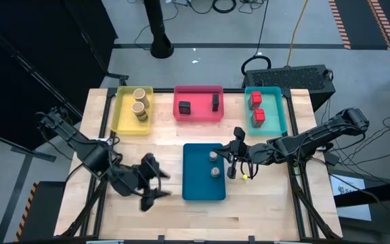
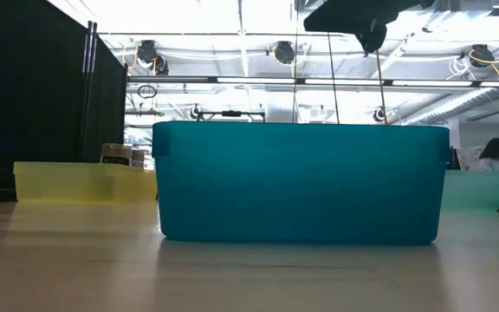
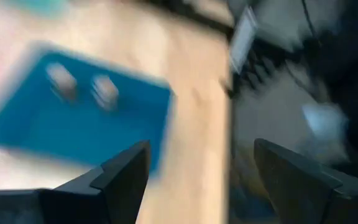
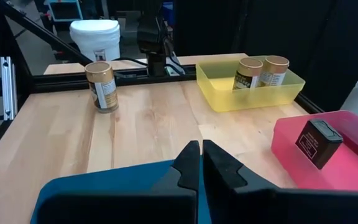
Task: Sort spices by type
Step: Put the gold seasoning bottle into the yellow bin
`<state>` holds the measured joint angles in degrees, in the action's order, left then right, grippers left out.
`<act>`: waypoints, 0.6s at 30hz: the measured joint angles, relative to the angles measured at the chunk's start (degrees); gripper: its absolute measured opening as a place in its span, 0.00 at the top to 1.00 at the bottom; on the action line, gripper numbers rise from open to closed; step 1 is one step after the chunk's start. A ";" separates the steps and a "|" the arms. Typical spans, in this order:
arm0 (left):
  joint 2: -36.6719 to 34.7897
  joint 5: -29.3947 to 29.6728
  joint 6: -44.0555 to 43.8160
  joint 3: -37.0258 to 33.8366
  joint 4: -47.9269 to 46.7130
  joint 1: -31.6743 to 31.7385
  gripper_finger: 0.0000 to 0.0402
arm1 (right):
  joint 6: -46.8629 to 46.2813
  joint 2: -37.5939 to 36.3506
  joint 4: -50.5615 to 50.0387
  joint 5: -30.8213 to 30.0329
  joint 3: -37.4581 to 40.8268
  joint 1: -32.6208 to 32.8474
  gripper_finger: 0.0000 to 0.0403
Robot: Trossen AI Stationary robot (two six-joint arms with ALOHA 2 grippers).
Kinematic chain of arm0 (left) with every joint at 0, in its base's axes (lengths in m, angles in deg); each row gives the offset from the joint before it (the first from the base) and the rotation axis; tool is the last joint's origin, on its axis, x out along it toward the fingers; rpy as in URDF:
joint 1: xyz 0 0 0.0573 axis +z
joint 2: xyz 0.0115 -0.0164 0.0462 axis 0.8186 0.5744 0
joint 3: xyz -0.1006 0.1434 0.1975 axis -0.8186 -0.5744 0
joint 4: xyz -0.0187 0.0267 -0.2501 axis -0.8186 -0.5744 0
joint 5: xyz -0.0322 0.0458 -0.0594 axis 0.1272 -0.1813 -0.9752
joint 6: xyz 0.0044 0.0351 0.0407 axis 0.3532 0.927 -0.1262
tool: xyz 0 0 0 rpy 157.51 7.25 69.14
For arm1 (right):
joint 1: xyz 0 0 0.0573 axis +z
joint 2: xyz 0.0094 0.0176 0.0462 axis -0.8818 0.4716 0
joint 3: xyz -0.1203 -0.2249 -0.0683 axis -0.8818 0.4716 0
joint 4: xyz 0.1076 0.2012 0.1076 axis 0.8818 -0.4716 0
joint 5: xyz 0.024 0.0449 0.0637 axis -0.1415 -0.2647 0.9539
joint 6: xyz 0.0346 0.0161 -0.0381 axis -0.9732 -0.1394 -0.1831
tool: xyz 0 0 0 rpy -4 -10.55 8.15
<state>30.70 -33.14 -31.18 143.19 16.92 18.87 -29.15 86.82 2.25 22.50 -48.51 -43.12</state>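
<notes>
Your left gripper (image 1: 156, 181) stood open over bare table (image 1: 263, 213), 9 o'clock of the blue tray (image 1: 204, 188); right gripper (image 1: 231, 163) closed, empty, at its 3 o'clock rim. You had two grey jars (image 1: 214, 165) there, two tan jars (image 1: 139, 102) in yellow, one standing loose (image 4: 101, 86).

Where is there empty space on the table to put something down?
Bare wood lies between the blue tray and the table's front edge, and right of it. It is crowded on the left, where the left end effector hovers and a tan jar stands.

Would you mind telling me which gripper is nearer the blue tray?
Right. The right gripper sits at the blue tray's right edge, jaws shut. The left gripper hangs off the tray's left side, a gap away, jaws open.
</notes>
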 joint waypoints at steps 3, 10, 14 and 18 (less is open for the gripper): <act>-0.04 -10.00 -5.09 1.99 -6.61 0.35 0.31 | -0.02 0.00 0.35 0.00 0.00 0.00 1.00; -0.06 -21.79 -25.96 4.27 -43.56 -0.83 0.32 | -0.63 0.00 0.52 0.00 0.00 0.00 1.00; -0.44 -23.02 -30.95 1.76 -49.33 -2.00 0.32 | -0.47 0.00 0.54 0.00 0.00 0.00 1.00; -1.43 -23.75 -28.00 -2.41 -41.65 -3.39 0.33 | -0.22 0.00 0.51 0.00 0.00 -0.04 1.00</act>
<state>29.27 -56.89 -59.18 140.78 -24.73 15.49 -29.38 86.82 2.76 22.50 -48.51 -43.17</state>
